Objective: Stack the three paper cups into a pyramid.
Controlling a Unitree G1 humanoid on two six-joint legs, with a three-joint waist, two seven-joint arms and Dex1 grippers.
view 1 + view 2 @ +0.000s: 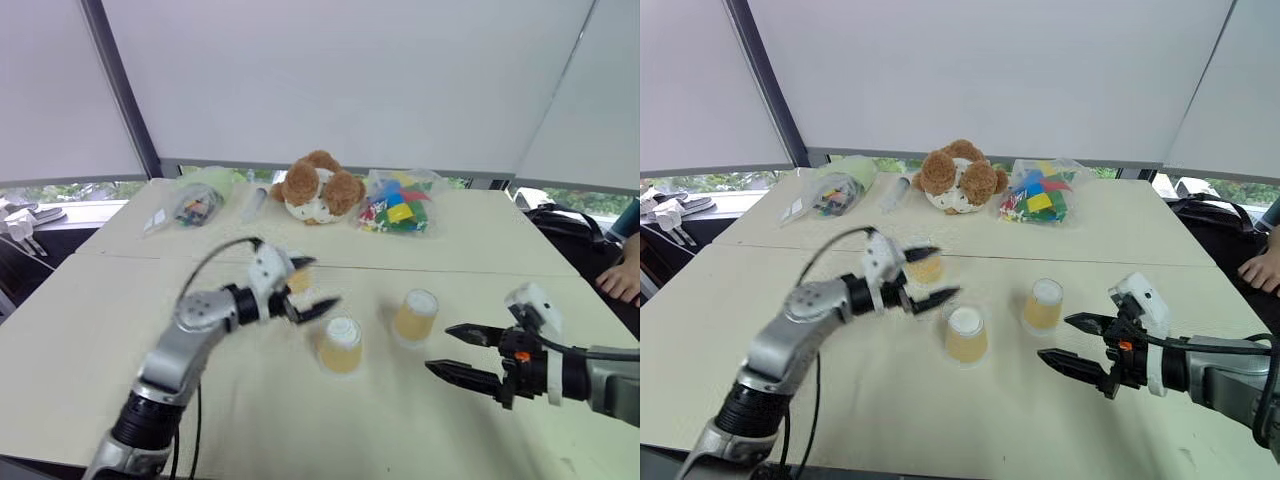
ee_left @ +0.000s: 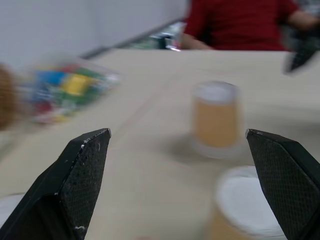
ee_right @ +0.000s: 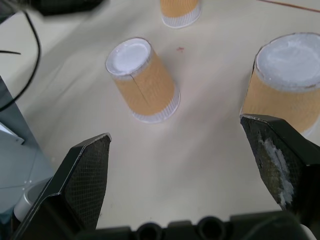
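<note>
Cups stand upside down on the table (image 1: 120,300): one (image 1: 340,345) at the middle, one (image 1: 415,315) to its right, a third (image 1: 924,268) seemingly behind the raised, spread left gripper (image 1: 310,285). Right gripper (image 1: 462,353) hovers spread, empty.

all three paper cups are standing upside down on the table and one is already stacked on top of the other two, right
Not quite. The three paper cups do stand upside down on the table, but none is stacked: the right wrist view shows each one standing apart on the tabletop.
</note>
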